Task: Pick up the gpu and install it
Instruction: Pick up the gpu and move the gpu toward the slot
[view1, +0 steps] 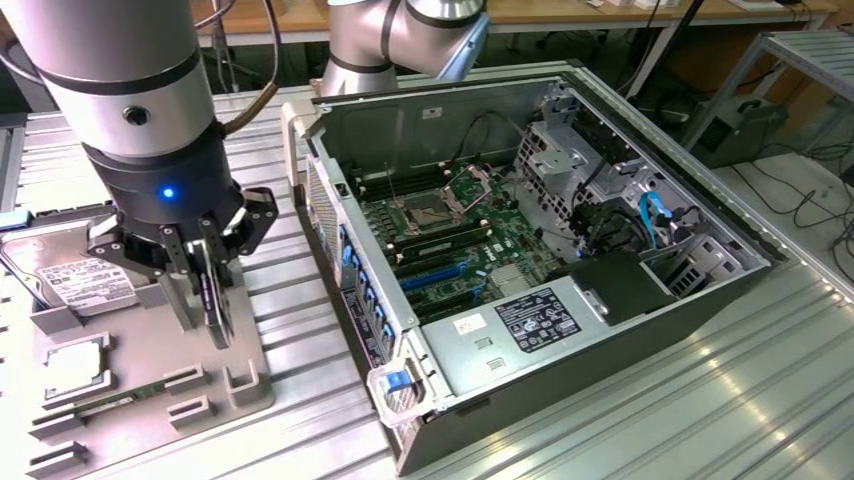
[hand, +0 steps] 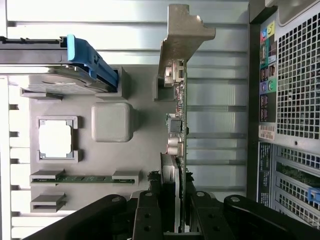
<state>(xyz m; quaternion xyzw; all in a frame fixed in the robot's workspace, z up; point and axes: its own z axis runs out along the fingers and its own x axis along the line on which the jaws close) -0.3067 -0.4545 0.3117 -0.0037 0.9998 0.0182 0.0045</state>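
One tool is clamping the gpu, which is standing on edge at the tray's edge nearest the case. Seeming light, stiff and fragile, it is asking for a careful grip across its flat sides.

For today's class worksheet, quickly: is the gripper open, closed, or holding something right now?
Gripper: closed on the graphics card, which stands upright on its edge.

Silver arm, blk end effector, blue LED
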